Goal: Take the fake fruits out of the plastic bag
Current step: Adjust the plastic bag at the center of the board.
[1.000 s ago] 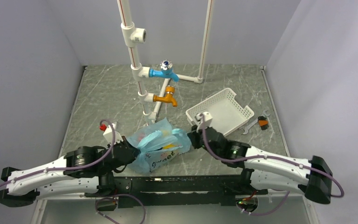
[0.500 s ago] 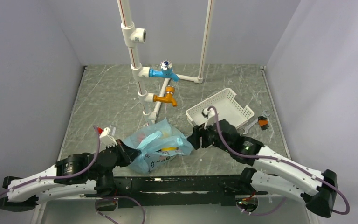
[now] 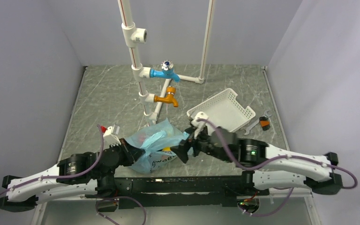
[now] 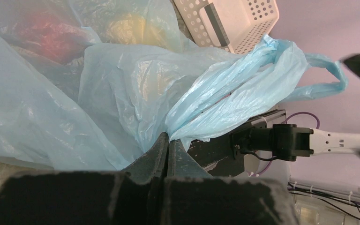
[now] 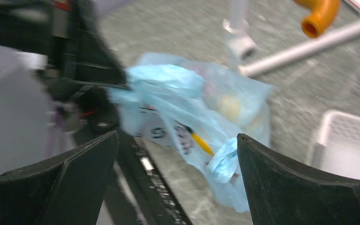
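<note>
The light-blue plastic bag [image 3: 155,143] lies crumpled on the table near the front edge. My left gripper [image 3: 130,153] is shut on a fold of the plastic bag [image 4: 136,89] at its left side, jaws pressed together around the film [image 4: 167,138]. Through the film show a red fruit [image 4: 47,33] and a pale yellow fruit [image 4: 131,28]. My right gripper [image 3: 182,151] stands wide open just off the bag's right end, holding nothing. In the right wrist view the bag [image 5: 192,93] lies between the spread fingers [image 5: 79,173], with a pale yellow fruit [image 5: 229,107] and an orange-yellow one [image 5: 201,143] inside.
A white slotted basket [image 3: 225,110] sits tilted at the back right of the bag. A white pipe frame carries a blue tap [image 3: 165,72] and an orange tap [image 3: 168,98] behind the bag. A wrench and a small black-orange part [image 3: 264,123] lie at the far right.
My right gripper has opened wide, let go of the bag's right end and shifted left and nearer. The left gripper has kept its pinch on the bag.
</note>
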Available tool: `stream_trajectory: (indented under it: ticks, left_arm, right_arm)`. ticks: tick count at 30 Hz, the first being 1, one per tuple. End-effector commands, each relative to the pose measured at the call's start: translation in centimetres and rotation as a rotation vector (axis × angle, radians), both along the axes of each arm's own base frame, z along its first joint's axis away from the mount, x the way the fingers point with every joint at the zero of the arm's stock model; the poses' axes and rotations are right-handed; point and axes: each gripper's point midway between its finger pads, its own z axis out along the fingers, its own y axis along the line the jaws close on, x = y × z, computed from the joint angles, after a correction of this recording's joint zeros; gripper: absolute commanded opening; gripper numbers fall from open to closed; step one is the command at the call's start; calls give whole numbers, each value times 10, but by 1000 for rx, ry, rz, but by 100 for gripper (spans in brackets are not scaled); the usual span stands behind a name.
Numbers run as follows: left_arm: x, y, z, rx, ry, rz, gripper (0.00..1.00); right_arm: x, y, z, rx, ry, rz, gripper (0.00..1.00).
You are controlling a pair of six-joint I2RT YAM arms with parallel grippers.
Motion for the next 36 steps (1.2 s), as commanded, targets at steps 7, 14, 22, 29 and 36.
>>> stream_trajectory:
  ticks: [7,14,22,29,36]
  left_arm:
    - [0,1,12,-25,13,16,0]
    - [-2,12,12,-61,7,26,0]
    - [-9,4,19,-133,-49,-62,22]
    - [-5,9,71,24,-141,-117,92]
    - [4,-29,108,284,-236,-253,99]
  right_arm:
    - [72,-48,-65,-250,-68,-623,91]
    - [88,-79,-75,-68,66,-583,27]
    - [80,-62,-60,65,150,-292,0]
    - [77,-51,-67,30,175,-238,0]
    - [77,-50,-64,43,180,-236,0]
